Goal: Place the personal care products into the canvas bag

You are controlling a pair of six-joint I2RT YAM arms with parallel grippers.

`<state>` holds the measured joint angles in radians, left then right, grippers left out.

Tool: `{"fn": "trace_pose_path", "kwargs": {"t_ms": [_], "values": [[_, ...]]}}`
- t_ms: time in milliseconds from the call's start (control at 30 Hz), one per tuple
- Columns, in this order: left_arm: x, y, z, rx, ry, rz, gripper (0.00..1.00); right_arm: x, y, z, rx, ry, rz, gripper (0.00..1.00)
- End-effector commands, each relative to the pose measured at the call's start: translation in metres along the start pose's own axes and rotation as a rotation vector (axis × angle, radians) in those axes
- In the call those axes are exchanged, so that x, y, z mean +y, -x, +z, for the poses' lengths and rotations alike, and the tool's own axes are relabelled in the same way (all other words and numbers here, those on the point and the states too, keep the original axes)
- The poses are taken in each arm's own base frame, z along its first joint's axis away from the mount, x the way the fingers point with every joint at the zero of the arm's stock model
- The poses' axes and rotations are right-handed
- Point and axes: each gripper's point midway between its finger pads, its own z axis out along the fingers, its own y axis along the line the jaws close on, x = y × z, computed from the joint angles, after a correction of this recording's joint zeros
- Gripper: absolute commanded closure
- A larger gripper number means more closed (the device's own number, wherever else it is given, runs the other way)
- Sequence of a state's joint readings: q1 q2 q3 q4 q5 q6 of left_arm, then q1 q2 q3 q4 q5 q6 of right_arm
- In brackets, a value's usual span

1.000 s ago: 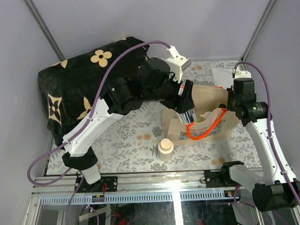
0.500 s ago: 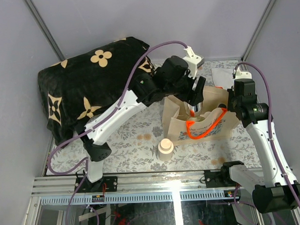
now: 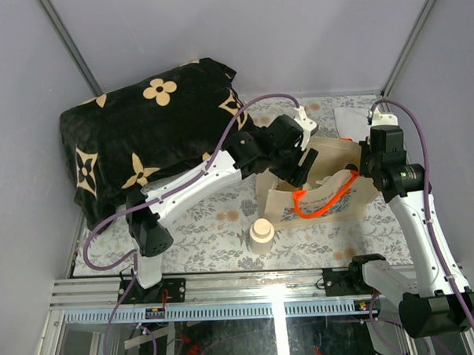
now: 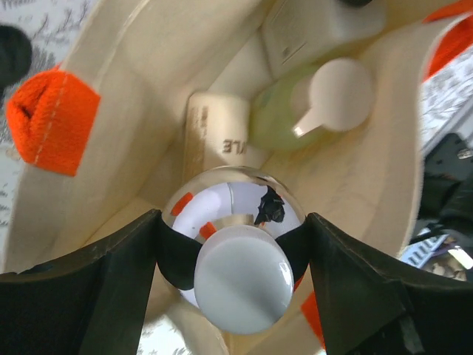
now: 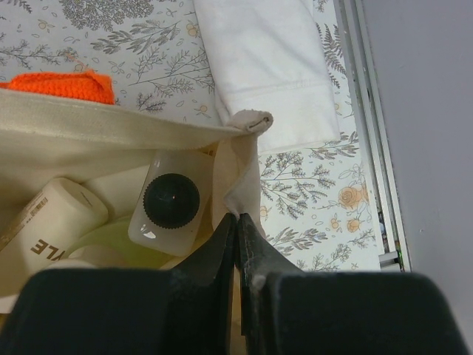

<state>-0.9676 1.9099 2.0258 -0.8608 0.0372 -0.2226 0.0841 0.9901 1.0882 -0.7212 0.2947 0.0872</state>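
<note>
Only legible text you've got: "LE", end of a word, on the cream bottle (image 4: 216, 132) inside the canvas bag (image 4: 140, 78). It shows in both wrist views. The bag's side script is too small to read.

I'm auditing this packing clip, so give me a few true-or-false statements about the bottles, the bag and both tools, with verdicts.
1. The left tool grips the small silver round bottle. True.
2. All five bottles are in the bag. False: one cream squat bottle stands on the table, in front of the canvas bag.
3. The right tool is shut on the canvas bag's rim. True.
4. The pale green bottle stands on the table. False: the pale green bottle is inside the bag.
5. The white bottle with the dark cap is inside the bag. True.
</note>
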Motion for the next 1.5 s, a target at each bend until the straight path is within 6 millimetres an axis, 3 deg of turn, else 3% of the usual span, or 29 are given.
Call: {"fn": "trace_pose_path", "kwargs": {"t_ms": [0,267,567,833,1167,1333,1467], "values": [[0.006,0.037,-0.026,-0.189,0.061,0.027,1.00,0.001,-0.026,0.000,0.088,0.010,-0.035,0.95],[0.028,0.024,-0.018,-0.169,0.187,0.011,1.00,-0.001,-0.027,0.000,0.086,0.005,-0.034,0.95],[0.048,0.006,0.010,-0.127,0.277,0.004,1.00,0.000,-0.029,0.002,0.089,0.005,-0.036,0.94],[0.044,-0.002,0.038,-0.106,0.246,-0.006,1.00,0.000,-0.030,0.003,0.094,0.005,-0.037,0.94],[0.035,-0.025,0.077,-0.051,0.171,-0.025,1.00,0.000,-0.032,0.004,0.099,0.002,-0.038,0.94],[0.036,-0.036,0.087,-0.027,0.166,-0.033,1.00,0.000,-0.033,0.005,0.101,0.002,-0.039,0.94],[0.031,-0.035,0.083,-0.029,0.143,-0.042,1.00,0.000,-0.032,0.005,0.101,0.001,-0.041,0.94]]}}
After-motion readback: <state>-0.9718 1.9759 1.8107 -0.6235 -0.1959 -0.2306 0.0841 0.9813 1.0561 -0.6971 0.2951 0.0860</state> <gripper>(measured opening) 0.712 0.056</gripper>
